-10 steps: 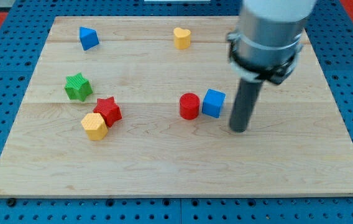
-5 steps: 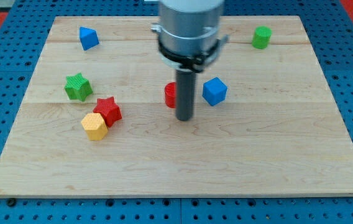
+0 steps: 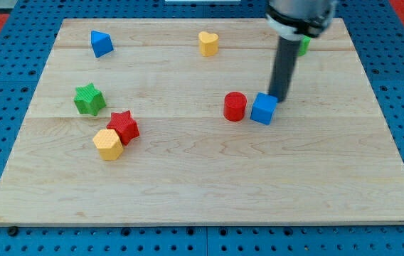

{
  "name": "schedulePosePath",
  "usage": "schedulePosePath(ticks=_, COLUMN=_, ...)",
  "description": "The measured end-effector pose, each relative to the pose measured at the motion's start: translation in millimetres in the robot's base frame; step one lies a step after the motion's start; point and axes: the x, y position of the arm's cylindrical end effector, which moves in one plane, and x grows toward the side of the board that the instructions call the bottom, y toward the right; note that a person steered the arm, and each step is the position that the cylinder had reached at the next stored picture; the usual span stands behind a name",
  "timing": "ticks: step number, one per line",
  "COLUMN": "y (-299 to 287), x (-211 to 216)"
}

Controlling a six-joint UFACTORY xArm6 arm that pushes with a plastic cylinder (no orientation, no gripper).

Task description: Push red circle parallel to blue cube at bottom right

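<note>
The red circle [image 3: 235,106] is a short red cylinder right of the board's middle. The blue cube [image 3: 264,109] sits just to its right, with a thin gap between them. My tip [image 3: 279,99] is down on the board at the blue cube's upper right corner, touching or almost touching it. The rod rises from there toward the view's top, where the arm's grey body shows.
The wooden board [image 3: 188,185] also holds a blue triangle [image 3: 101,43] at top left, a yellow heart [image 3: 208,43] at top middle, a green star [image 3: 89,99], a red star [image 3: 124,126] and a yellow hexagon [image 3: 108,144] at left. A green block [image 3: 303,45] is partly hidden behind the rod.
My tip moved from right of the blue cube, to left beside the red circle, then to the cube's upper right. Both blocks have shifted right and slightly up the board.
</note>
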Motion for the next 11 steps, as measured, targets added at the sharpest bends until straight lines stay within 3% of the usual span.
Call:
schedulePosePath(ticks=1, y=-2.5, x=14.7)
schedulePosePath(ticks=2, y=-3.0, x=-45.1)
schedulePosePath(ticks=3, y=-42.9, x=-9.4)
schedulePosePath(ticks=4, y=-20.3, x=60.1)
schedulePosePath(ticks=5, y=-83.4, x=74.0)
schedulePosePath(ticks=7, y=-148.6, x=12.9)
schedulePosePath(ticks=8, y=-100.6, x=-8.6)
schedulePosePath(ticks=10, y=15.4, x=-7.8)
schedulePosePath(ticks=11, y=2.8, x=0.4)
